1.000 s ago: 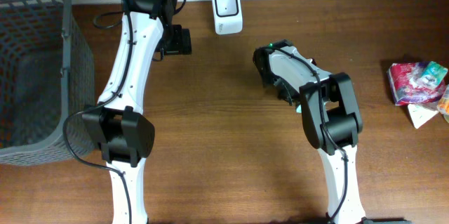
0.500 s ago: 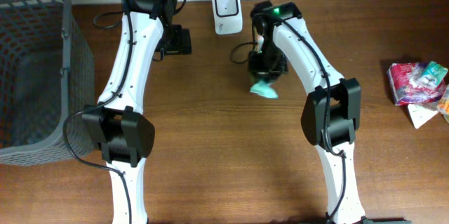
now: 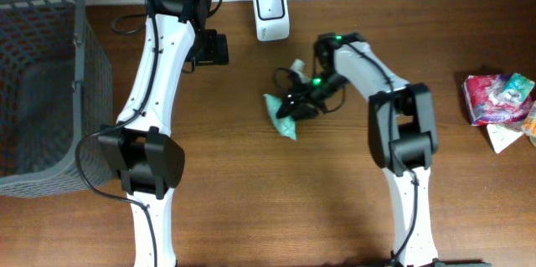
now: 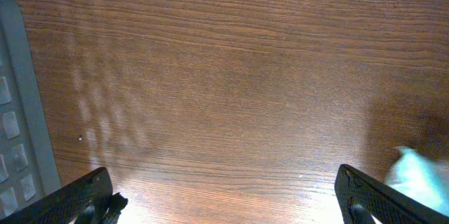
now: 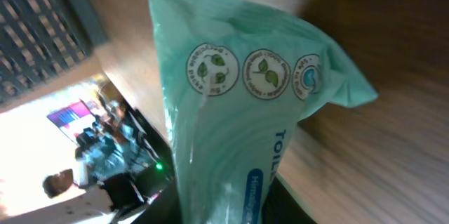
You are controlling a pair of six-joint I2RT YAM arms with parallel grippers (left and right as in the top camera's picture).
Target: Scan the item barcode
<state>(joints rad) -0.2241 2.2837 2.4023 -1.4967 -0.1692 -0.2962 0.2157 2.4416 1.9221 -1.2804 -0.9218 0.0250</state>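
The item is a mint-green plastic packet [image 3: 280,116] with round leaf logos, hanging just above the wood table [image 3: 251,200] in the middle. My right gripper [image 3: 300,105] is shut on the packet's right end. The right wrist view shows the packet [image 5: 238,112] filling the frame, its lower end pinched between the dark jaws of the right gripper [image 5: 221,206]. A white barcode scanner [image 3: 271,12] stands at the table's back edge, above and slightly left of the packet. My left gripper [image 3: 211,49] hovers left of the scanner. It stands open and empty [image 4: 228,203] over bare wood.
A grey mesh basket [image 3: 42,83] stands at the left end of the table, its wall showing in the left wrist view [image 4: 14,112]. Colourful snack packets [image 3: 498,95] lie at the right edge. A black cable [image 3: 126,23] runs behind the left arm.
The right arm swung up towards the scanner with the packet, then down and left. The packet now hangs further left. The left arm has not moved.
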